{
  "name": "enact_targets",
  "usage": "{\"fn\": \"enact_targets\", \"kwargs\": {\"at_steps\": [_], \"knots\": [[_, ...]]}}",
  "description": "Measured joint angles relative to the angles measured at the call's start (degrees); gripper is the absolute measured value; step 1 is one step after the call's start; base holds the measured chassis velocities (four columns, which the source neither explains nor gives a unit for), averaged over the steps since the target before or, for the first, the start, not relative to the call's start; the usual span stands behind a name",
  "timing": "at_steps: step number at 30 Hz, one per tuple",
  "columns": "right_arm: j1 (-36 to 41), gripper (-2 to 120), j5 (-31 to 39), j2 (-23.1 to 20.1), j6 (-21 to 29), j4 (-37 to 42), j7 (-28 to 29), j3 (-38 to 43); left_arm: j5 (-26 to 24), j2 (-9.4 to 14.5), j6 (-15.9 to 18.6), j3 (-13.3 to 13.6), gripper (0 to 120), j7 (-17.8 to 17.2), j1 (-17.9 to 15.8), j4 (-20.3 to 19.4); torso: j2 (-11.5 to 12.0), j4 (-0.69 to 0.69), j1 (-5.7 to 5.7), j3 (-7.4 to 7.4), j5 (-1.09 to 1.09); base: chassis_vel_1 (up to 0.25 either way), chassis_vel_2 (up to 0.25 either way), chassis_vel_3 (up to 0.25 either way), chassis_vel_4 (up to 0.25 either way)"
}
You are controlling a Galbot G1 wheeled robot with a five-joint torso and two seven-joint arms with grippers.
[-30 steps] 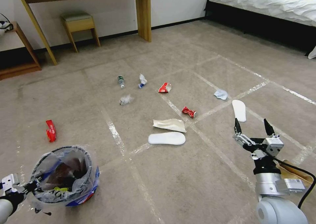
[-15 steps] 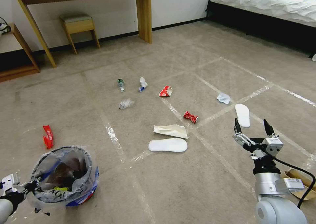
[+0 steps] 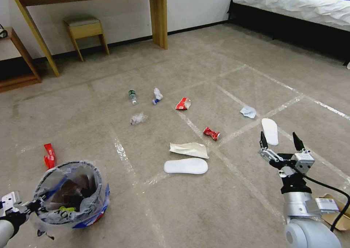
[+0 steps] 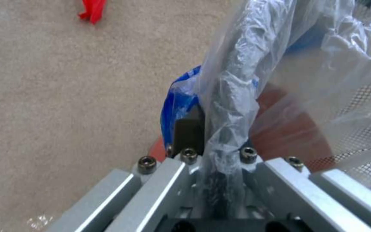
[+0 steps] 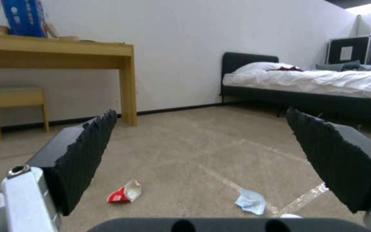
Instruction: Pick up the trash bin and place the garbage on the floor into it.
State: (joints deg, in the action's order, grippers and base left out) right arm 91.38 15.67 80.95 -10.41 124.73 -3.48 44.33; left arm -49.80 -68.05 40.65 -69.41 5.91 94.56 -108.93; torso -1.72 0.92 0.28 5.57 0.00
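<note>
We already have the small round trash bin (image 3: 71, 193) with its red base, dark rim and crinkly clear-and-blue liner in our left claw (image 3: 31, 206), clamped on the rim at our lower left. Our right claw (image 3: 280, 141) hangs with its jaws spread wide and nothing in them, near a white insole (image 3: 270, 131) on the beige taped carpet floor (image 3: 204, 211). The collecting step is in hand; next, we judge, it must descend onto that insole.

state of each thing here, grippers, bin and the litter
left gripper: shut on the bag-lined red trash bin
right gripper: open, empty
crushed red can: on the carpet floor
two white insoles: flat, apart
small green-labelled bottle: on its side
</note>
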Motion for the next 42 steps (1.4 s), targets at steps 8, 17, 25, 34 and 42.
{"fn": "enact_targets", "kwargs": {"at_steps": [8,17,25,34,42], "knots": [[0.36,100,-0.13,-0.10,0.00,0.37,0.04,0.05,-0.04,-0.09,0.01,-0.07,1,-0.01,0.34,-0.62,0.00,0.00,-0.01,0.00,0.00,-0.055,0.059,0.073,-0.066],[0.38,100,-0.20,-0.20,0.00,0.34,0.04,0.06,-0.08,0.05,0.07,-0.07,1,-0.11,0.43,-1.02,0.00,0.00,0.00,0.00,0.00,-0.064,0.051,0.059,-0.063],[0.05,100,-0.11,-0.44,0.08,0.12,0.05,-0.02,-0.11,-0.06,0.10,-0.08,1,-0.18,0.41,-1.22,0.00,0.00,0.00,0.00,0.00,-0.046,0.059,0.056,-0.049],[0.05,100,-0.30,-0.56,0.40,-0.42,-0.58,-1.41,-0.16,-0.47,0.10,-0.24,1,-0.22,0.35,-1.59,0.00,0.00,-0.01,0.00,0.00,-0.006,0.002,0.003,-0.006],[-0.54,100,-0.64,-0.61,0.52,-0.92,-0.73,-1.67,-0.19,-0.59,0.10,-0.36,1,-0.44,0.22,-1.66,0.00,0.00,-0.01,0.00,0.00,0.000,0.000,0.000,0.000]]}}
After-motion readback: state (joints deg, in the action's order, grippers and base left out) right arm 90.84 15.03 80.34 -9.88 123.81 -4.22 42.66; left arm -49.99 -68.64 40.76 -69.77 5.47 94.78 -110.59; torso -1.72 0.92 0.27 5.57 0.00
